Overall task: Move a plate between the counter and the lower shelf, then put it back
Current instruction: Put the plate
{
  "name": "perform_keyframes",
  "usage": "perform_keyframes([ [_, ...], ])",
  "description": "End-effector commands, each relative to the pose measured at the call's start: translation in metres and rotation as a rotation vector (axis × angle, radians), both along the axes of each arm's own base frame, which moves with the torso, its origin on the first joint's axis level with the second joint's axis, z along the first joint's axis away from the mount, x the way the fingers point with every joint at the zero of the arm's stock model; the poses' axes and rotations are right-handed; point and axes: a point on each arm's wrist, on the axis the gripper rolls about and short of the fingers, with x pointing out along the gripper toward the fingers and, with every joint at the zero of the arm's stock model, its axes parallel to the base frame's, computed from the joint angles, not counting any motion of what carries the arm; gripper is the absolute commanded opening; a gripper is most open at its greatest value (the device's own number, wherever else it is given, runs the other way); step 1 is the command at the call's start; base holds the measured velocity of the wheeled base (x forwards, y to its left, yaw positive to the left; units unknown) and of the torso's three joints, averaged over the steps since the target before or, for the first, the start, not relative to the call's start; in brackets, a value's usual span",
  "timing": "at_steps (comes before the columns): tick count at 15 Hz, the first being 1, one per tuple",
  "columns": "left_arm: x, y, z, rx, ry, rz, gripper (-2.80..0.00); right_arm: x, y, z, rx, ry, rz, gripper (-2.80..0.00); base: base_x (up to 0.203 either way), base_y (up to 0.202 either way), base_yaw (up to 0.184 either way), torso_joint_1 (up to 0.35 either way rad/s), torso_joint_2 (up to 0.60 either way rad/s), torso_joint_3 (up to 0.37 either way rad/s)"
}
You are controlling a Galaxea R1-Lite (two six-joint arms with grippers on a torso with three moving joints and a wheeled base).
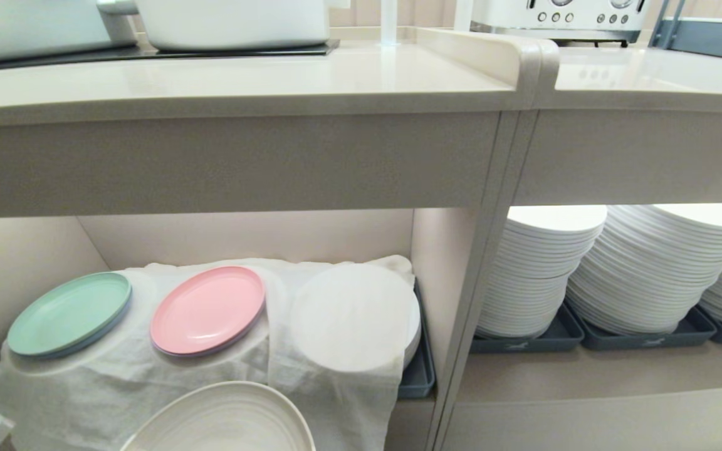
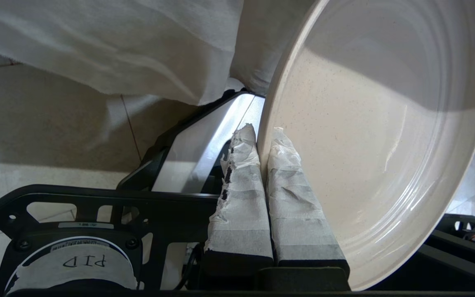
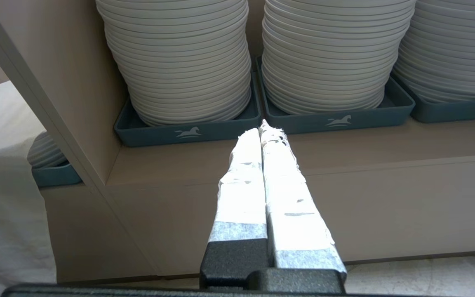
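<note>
the plate (image 2: 377, 136) is pinched by its rim between the taped fingers (image 2: 295, 198) of the left gripper (image 2: 263, 138), one finger lying inside the dish and the other against its outer side; nearly the whole plate reaches out beyond the fingertips, tilted on edge. in the head view it is seen low in front of the lower shelf (image 1: 242, 238), just before the white cloth (image 1: 336, 382), and well below the table (image 1: 242, 88).

several risks are judged from this hold. so narrow a bite on a smooth rim may let the plate pivot or slide out between the fingers if it is swung quickly. the cloth hangs just beyond the fingertips and could be caught and dragged, which would disturb the pink plate (image 1: 207, 310) and the mint plate (image 1: 69, 313) resting on it. on a lift toward the table, the far rim could strike the table's front edge.

the right gripper (image 3: 267, 131) is parked with its fingers clenched on nothing, before the stacked white plates (image 3: 188, 62).
</note>
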Motion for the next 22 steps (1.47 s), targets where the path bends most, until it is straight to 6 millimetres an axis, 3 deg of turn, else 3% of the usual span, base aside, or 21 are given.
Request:
perform_keyframes([
  [1,0.0000,-0.0001,-0.0004,-0.001,0.006,0.001,-2.80,0.0000,0.0000,0.0001,0.000,-0.001,0.000,-2.80,0.000,0.000,0.000,0.000,0.00,0.000],
  [5,-0.0006,0.0001,-0.0018,-0.001,0.010,0.000,-2.80,0.0000,0.0000,0.0001,-0.004,-0.001,0.000,-2.80,0.000,0.000,0.000,0.005,-0.03,-0.012],
  [9,-0.0006,0.0000,-0.0018,-0.001,0.010,-0.003,-2.80,0.0000,0.0000,0.0001,-0.004,-0.001,0.000,-2.80,0.000,0.000,0.000,0.077,-0.25,-0.258],
  [22,-0.0005,0.0000,-0.0014,-0.003,0.009,-0.001,-2.80,0.0000,0.0000,0.0001,-0.004,-0.001,0.000,-2.80,0.000,0.000,0.000,0.186,-0.50,-0.287],
])
